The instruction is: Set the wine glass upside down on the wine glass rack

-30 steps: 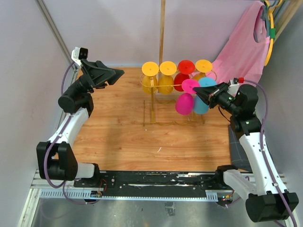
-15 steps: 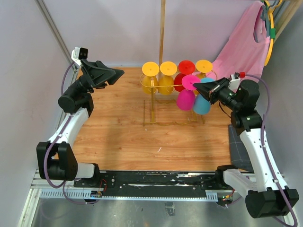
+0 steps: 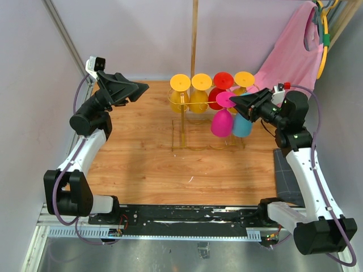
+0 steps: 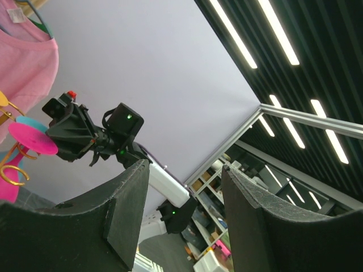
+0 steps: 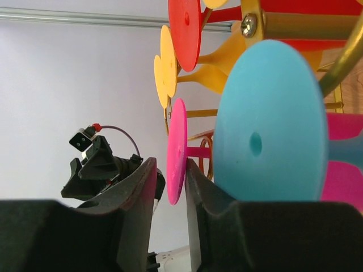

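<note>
Robotics lab test cell: left arm [image 3: 85,150] and right arm [image 3: 303,173] bolted to metal rail [image 3: 187,214] at edge of wooden table [image 3: 142,164]. Plain lilac partition walls [image 3: 142,34] on aluminium posts [image 3: 63,35]. Overhead, dark ceiling with long strip lights [image 4: 233,33]; stocked shelves [image 4: 212,190] behind.

The rack [image 3: 182,127] is thin gold metal wire with a slight shine, and the pink wine glass [image 3: 222,122] looks like smooth, matt plastic. The table [image 3: 142,153] is grained wood, and the pink cloth [image 3: 286,62] is soft and matt.
</note>
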Motion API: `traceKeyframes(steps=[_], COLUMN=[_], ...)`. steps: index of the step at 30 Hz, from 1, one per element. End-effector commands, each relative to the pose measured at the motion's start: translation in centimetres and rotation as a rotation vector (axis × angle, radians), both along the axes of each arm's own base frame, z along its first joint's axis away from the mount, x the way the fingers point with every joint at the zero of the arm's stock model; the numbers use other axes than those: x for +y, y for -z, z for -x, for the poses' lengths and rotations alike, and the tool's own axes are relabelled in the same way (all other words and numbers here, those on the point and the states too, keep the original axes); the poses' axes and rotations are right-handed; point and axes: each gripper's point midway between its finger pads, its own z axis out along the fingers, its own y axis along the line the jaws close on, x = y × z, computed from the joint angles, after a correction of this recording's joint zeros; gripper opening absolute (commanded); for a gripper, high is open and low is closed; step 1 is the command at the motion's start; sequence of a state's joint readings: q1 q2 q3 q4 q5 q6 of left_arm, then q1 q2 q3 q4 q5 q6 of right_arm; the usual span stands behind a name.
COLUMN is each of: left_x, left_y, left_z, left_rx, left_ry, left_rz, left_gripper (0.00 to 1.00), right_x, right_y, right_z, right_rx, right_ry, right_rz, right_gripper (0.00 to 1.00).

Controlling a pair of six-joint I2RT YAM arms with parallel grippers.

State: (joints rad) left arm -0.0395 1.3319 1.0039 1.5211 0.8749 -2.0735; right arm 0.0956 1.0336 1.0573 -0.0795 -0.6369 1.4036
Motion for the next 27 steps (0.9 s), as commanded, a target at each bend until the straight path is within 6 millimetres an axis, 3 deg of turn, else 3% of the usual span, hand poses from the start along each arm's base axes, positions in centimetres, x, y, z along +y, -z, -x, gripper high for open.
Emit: traceKeyframes(steps=[1,14,27], left_x=[0.3,0.3,0.4], left_y=[-0.8,-0.9,-0.6], left_z=[2.2,2.1,2.3], left_rx=[-0.073,-0.076,-0.076], left_ry=[0.025,0.026,0.033], left_rz=[0.008,0.01,0.015], left_gripper=[0.58,0.58,0.58], right_x=[-0.1,-0.1,-0.3], right_y=[-2.0,-2.4,-1.6], right_z=[0.5,1.2,1.7], right_rx=[-0.07,-0.059,-0.034], right_ry=[-0.016,-0.032,-0.044], right_rz=[0.013,0.05,0.125], right_gripper=[0.29,0.46,0.51])
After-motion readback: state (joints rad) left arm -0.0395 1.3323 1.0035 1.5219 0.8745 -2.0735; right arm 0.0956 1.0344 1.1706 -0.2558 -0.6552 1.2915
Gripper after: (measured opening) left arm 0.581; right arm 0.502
